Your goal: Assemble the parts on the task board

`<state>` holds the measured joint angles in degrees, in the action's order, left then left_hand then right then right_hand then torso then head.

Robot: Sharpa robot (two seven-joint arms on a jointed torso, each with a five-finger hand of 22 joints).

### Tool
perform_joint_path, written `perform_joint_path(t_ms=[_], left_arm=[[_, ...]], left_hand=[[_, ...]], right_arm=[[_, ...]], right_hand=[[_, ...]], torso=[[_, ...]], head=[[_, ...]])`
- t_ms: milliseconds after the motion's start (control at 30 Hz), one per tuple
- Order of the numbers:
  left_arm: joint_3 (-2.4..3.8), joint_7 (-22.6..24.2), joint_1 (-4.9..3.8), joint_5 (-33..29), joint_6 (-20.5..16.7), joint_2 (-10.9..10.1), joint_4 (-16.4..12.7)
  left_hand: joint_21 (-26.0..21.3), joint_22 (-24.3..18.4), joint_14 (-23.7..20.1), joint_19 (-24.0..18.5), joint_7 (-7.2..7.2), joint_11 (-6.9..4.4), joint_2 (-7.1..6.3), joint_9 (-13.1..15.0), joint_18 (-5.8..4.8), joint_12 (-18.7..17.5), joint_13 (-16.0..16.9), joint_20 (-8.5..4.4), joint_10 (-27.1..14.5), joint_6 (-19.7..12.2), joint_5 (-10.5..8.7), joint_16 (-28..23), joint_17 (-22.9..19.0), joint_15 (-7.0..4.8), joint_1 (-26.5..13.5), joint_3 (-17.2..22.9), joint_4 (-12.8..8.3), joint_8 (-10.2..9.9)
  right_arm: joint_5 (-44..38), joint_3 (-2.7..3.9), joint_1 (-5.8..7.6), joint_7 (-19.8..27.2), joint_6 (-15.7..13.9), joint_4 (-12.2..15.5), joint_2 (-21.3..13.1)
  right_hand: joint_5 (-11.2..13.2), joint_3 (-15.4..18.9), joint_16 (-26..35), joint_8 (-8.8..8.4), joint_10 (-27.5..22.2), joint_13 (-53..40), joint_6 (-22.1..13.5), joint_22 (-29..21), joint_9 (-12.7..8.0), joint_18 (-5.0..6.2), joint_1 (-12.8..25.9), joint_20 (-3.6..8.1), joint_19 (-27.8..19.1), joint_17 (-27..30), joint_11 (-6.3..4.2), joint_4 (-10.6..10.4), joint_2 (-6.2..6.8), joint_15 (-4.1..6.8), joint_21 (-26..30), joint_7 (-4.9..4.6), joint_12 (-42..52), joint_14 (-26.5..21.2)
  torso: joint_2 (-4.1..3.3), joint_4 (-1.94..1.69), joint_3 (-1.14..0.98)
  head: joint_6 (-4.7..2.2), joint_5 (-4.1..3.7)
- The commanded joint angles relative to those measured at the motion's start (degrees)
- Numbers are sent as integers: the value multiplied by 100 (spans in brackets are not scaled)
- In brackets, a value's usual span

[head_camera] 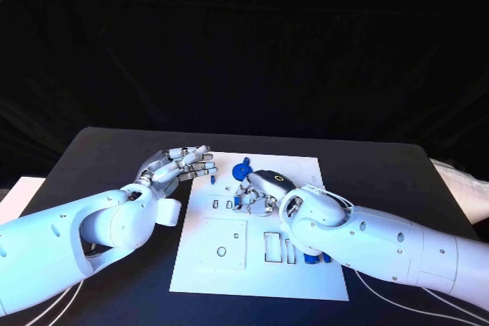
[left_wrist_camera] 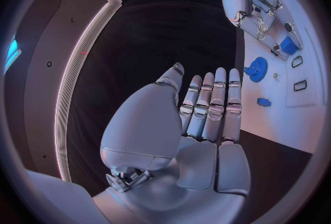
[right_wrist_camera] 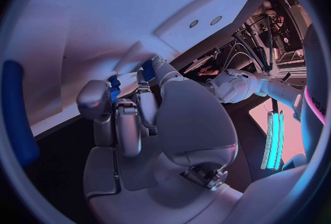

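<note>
Right hand on a part at the board's upper middle, left hand idle beside it

We see the task board (head_camera: 230, 269) lying at the centre of the head view, its long axis running from the bottom of the frame toward the top. Our right hand (head_camera: 267, 189) is bent down over the board's upper middle, fingers curled around a small blue part (right_wrist_camera: 115, 85); in the right wrist view the blue sits between the fingertips, so we judge it pinched, though how firmly we cannot tell. Just to the upper left of that hand lies a blue gear (head_camera: 240, 172), flat on the board. Our left hand (head_camera: 179, 167) hovers at the board's upper left edge, fingers straight and side by side, holding nothing. Another blue piece (head_camera: 311, 258) lies lower right, partly under the right forearm.

The coming move, as we judge it, turns on one relation: the gear lies between the two hands, just beside the right one, so the right hand is the one placed to work there
</note>
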<state>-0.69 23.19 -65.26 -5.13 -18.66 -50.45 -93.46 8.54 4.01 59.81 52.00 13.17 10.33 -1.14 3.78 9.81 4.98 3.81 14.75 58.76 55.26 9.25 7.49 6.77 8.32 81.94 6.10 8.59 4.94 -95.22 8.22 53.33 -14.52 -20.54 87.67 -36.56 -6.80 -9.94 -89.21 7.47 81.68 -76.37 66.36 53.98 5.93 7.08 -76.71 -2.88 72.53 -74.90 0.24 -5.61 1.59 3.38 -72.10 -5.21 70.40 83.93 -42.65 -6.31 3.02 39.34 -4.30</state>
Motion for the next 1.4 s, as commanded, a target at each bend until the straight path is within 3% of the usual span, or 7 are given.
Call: perform_joint_path(t_ms=[33,267,733,1400], left_arm=[[4,63,-2,-29,77,3,-16],[4,61,-2,-32,80,5,-19],[4,47,-2,-35,90,7,-29],[4,38,-2,-35,104,17,-24]], left_hand=[[-40,-8,21,27,9,11,30,-3,70,-20,-7,-1,-22,-25,-15,-28,8,-1,12,-4,-26,-22],[-40,-8,21,27,9,11,30,-3,70,-20,-7,-1,-22,-25,-15,-28,8,-1,12,-4,-26,-22],[-42,-8,23,29,11,11,34,-3,71,-23,-7,-1,-20,-24,-16,-31,9,-1,9,-3,-30,-24],[-42,-8,23,29,11,11,34,-3,71,-23,-7,-1,-20,-24,-16,-31,9,-1,9,-3,-30,-24]], right_arm=[[-189,-26,-38,-155,286,0,-27],[-235,-28,-56,-176,374,55,-29],[-307,-36,-62,-285,398,70,-27],[-337,-37,-65,-361,59,104,-15]], right_hand=[[-42,42,38,2,-9,33,41,-15,5,-29,-19,9,-49,-1287,-5,16,55,12,27,48,-42,557],[-39,97,53,-40,-48,73,-20,-60,-11,-22,1,-6,-75,-1261,24,30,164,-9,58,9,-107,551],[-50,160,67,-105,-129,175,-109,-117,-39,-13,68,-35,-107,-1239,66,-3,244,-43,97,-40,-262,546],[-61,300,101,-350,-564,750,-536,-329,-157,23,151,-147,-230,-1184,209,-126,448,-166,240,-200,-1071,532]], torso=[[0,1,3],[1,-3,2],[-1,-3,6],[-2,-4,3]], head=[[6,5],[11,0],[17,-14],[9,-45]])
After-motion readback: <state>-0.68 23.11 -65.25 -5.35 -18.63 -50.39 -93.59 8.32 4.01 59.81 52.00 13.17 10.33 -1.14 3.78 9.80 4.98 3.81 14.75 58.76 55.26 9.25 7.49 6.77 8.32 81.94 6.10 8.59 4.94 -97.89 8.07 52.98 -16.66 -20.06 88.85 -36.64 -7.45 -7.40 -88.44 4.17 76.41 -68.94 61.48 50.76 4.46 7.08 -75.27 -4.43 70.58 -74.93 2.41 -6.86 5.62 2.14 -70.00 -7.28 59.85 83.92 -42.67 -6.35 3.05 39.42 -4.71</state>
